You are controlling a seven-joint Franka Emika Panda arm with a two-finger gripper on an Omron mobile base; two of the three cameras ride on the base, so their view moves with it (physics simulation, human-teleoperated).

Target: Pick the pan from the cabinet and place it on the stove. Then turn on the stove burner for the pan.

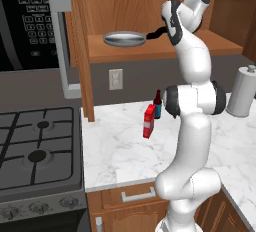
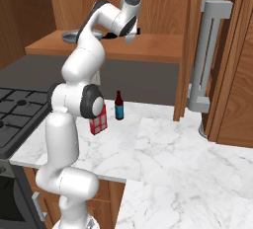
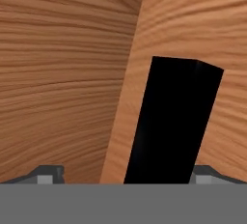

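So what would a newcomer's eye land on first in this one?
Probably the white arm rearing up from in front of the marble counter into the open cabinet, where the silver pan sits on the shelf. In the hand view the pan's black handle runs up between the tips of the open pincer, not yet gripped. Next, the red carton and dark bottle on the counter, with the stove to the left.

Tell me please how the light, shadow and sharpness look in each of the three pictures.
Left base view: even soft light, no glare on the round silver-grey metal pan, slight blur overall. Right base view: the brown wood-grain cabinet interior is dim, and the white marble counter is bright. Hand view: the pan's long black handle is flat black without highlights, and the wood grain is soft.
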